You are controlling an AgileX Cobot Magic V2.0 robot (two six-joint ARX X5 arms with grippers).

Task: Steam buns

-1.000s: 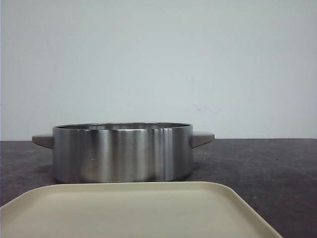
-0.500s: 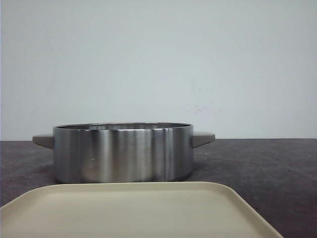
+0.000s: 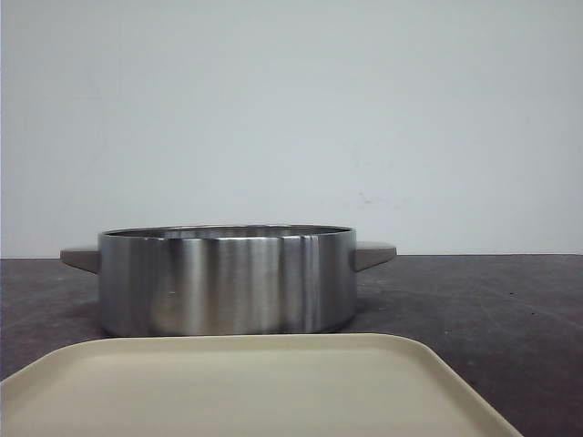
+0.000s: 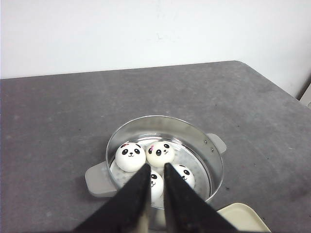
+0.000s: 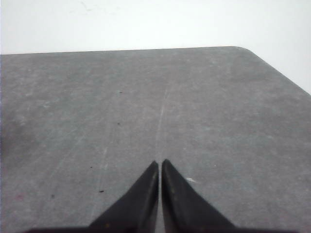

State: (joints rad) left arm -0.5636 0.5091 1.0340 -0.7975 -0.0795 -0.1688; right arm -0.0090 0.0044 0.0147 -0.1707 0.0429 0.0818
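1. Inside the steel pot (image 4: 165, 160), four panda-faced buns (image 4: 130, 156) sit clustered, apparently ready for steaming.
2. Above the pot, the left gripper (image 4: 155, 171) hangs, jaws slightly apart, empty.
3. Away from the pot, the right gripper (image 5: 160, 164) rests, jaws together, over the bare table (image 5: 218, 121).

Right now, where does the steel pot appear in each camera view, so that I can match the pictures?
Front view: the steel pot stands centre, behind the cream tray; its inside is hidden.
Left wrist view: low centre, seen from above, with four panda buns inside, just beyond the left pincer.
Right wrist view: not in it; only the table and the right pincer.
Shared landmark: the pot's side handles.
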